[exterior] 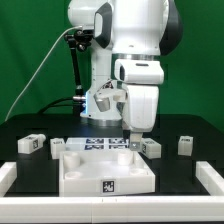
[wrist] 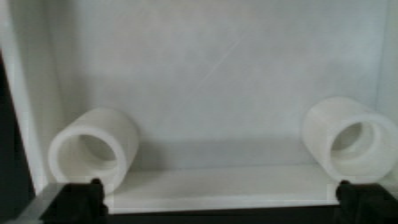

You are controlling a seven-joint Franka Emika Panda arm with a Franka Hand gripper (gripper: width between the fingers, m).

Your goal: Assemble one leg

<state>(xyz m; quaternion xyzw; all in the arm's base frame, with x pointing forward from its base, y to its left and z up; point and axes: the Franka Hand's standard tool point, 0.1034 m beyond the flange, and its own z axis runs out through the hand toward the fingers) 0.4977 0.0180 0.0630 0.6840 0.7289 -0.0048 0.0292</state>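
The large white square tray-like plastic part with a raised rim (exterior: pixel 80 182) lies on the black surface (exterior: pixel 195 128) with its hollow side up. This is probably so that the round white sockets (wrist: pixel 93 148) in its corners can take legs from above.

The white robot arm (exterior: pixel 135 40) hangs over the tray's rear corner on the exterior view's right. Its jaws stand wide apart and grip nothing. In the wrist view the dark fingertips (wrist: pixel 71 198) sit at opposite sides, with only the tray's side wall and the black surface between them.

One leg, a small white plastic block with a black-and-white square tag (exterior: pixel 150 148), lies on the surface just beside that same corner, near the jaws but not held. A second block (exterior: pixel 184 146) lies further out on that side. A third block (exterior: pixel 57 148) and a fourth block (exterior: pixel 32 145) lie off the tray's opposite rear corner. The marker board (exterior: pixel 100 143) lies just behind the tray.

I judge that no leg is fitted yet. The blocks seem laid around the tray for easy reach, and the wide opening suits a grasp on the nearest one.
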